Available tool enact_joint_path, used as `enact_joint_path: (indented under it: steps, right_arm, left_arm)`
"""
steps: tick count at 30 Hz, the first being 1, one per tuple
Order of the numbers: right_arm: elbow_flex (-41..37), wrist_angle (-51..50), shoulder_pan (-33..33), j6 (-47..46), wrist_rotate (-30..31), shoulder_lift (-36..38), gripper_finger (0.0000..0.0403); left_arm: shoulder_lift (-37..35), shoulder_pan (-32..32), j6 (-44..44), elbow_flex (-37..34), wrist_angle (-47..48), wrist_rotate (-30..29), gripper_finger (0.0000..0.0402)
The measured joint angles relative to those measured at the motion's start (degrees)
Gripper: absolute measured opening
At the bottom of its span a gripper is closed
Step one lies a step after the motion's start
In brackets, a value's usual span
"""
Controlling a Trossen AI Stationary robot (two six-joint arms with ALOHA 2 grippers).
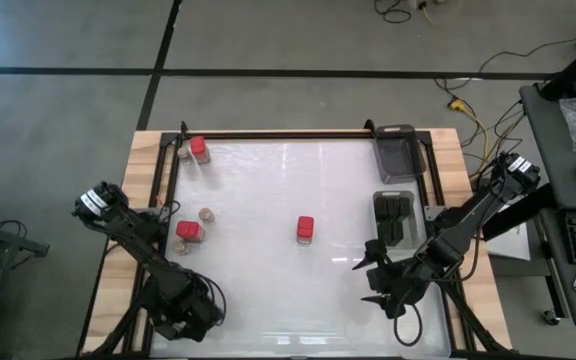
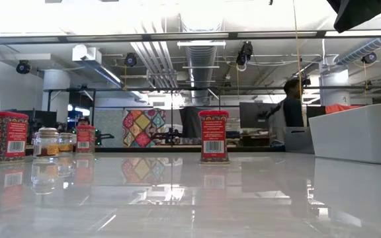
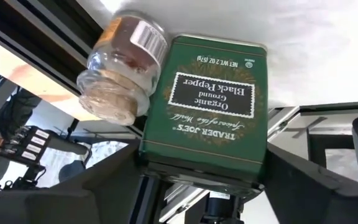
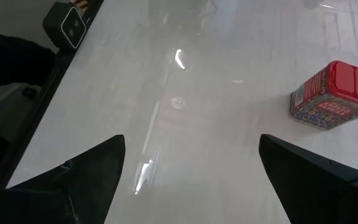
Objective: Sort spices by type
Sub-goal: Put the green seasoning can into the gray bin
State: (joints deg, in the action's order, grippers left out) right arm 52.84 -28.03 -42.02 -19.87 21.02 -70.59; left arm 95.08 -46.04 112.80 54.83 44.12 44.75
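Green pepper tin (image 3: 207, 106) upright between the left gripper (image 3: 204, 186) fingers, spread at its flanks, contact unclear; small jar (image 3: 122, 68) just beside it. Red tin (image 1: 305, 229) at table (image 1: 268, 290) centre; others near nine and eleven o'clock. Right gripper (image 1: 373, 275) at five o'clock, spread wide, empty.
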Motion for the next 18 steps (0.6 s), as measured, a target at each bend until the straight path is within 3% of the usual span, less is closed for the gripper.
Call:
enact_joint_path:
  steps: [3,11,18]
  right_arm:
    - [0.28,-0.38,0.00,0.45,0.00,0.00,0.0361]
    - [2.49,-0.41,0.00,3.46,0.34,0.04,0.0361]
    - [2.33,-1.32,0.04,4.23,1.53,0.04,0.0361]
  left_arm:
    - [-0.11,0.00,-0.20,0.00,0.00,0.04,0.0258]
    - [-0.14,1.82,-5.60,3.99,3.97,-3.94,0.0268]
    - [0.05,6.44,-24.34,9.21,14.50,-12.95,0.0260]
